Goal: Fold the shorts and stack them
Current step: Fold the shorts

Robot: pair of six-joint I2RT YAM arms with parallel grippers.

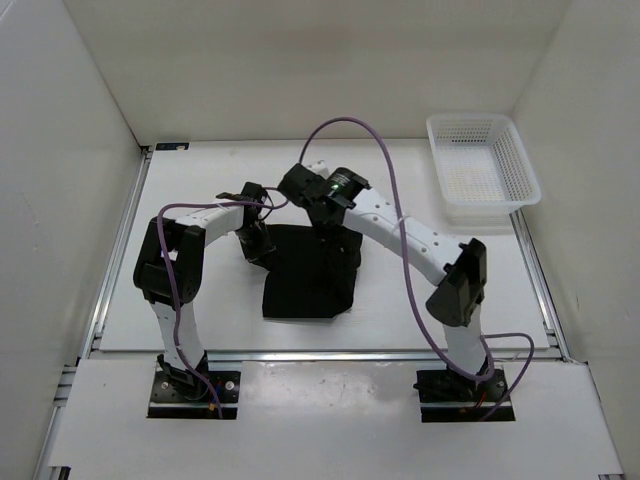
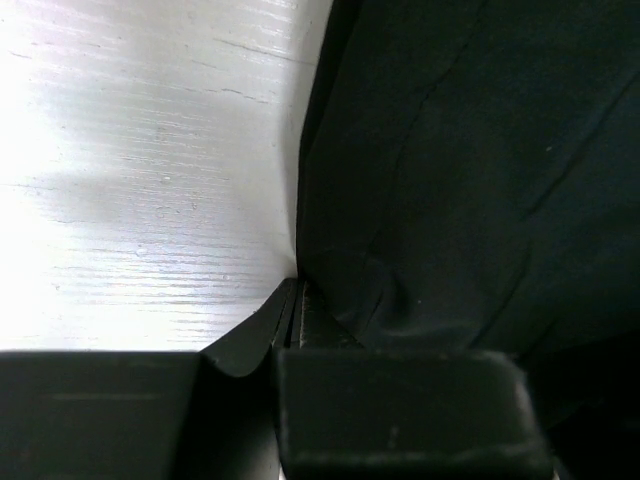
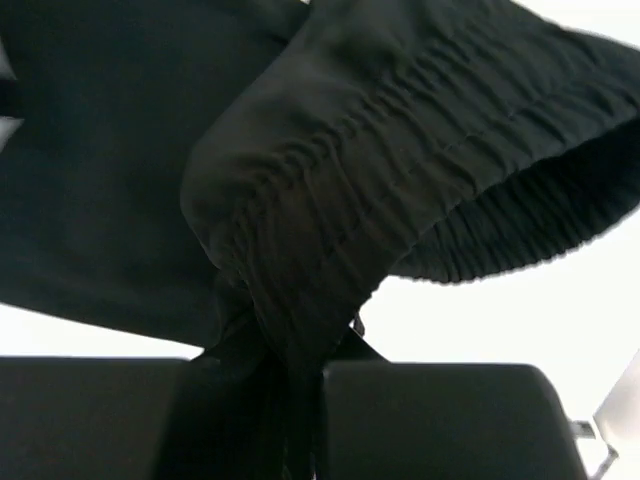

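One white surface (image 1: 200,310), enclosed by white walls (image 1: 70,150) on three sides.

Two arms, bolted side by side at the near edge: left arm (image 1: 175,270) and right arm (image 1: 420,245), both bent inward toward the middle.

One pair of black shorts (image 1: 305,275) in view, at the middle of the surface, near part lying flat, far edge under both grippers.

One white mesh basket (image 1: 483,165), at the far right corner, well apart from the shorts.

Two grippers. Left gripper (image 1: 255,245): at the far left edge of the shorts, closed tight on a thin fold of fabric, close to the surface. Right gripper (image 1: 325,215): at the far right edge, clamped on the gathered elastic waistband (image 3: 400,170), held clear of the surface.
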